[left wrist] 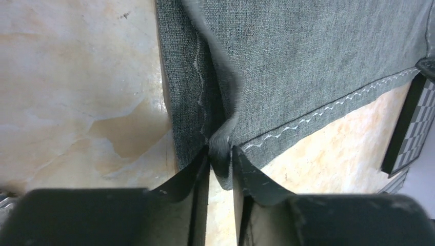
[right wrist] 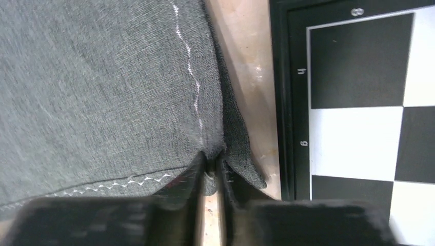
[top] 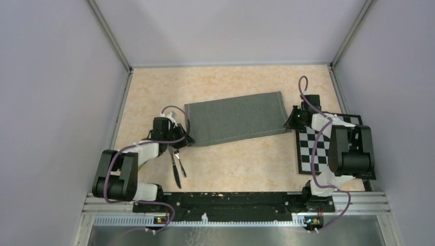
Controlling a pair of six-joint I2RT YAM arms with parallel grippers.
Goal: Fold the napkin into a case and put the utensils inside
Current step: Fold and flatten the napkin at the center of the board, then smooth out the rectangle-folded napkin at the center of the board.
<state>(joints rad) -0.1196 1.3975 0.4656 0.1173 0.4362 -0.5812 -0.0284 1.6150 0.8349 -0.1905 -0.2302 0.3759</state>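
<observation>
The table [top: 231, 169] is pale, marbled beige, walled on three sides by plain grey panels. The napkin [top: 236, 119] lies flat across its middle as a long dark grey oblong, folded over, running left to right and tilted a little, with its right end farther from the arms. A light zigzag stitch line follows its hem.

The board [top: 314, 148], black-and-white checkered, lies at the table's right edge, just beside the napkin's right end. In the right wrist view, small white marks stand sideways on its black border. One reads as h and one lower down as g. A third mark near the top reads as 8.

The left gripper [left wrist: 220, 154] sits low at the napkin's near left corner. Its jaws are slightly parted, with a bunched fold of the corner standing between the fingertips. I cannot tell whether that fold is clamped or loose. The right gripper [right wrist: 211, 163] is at the near right corner, its jaws almost together and pinching the cloth's edge between them.

The utensils [top: 177, 165], thin and shiny, lie close together on the bare table beside the left arm, near the napkin's left end but apart from it.
</observation>
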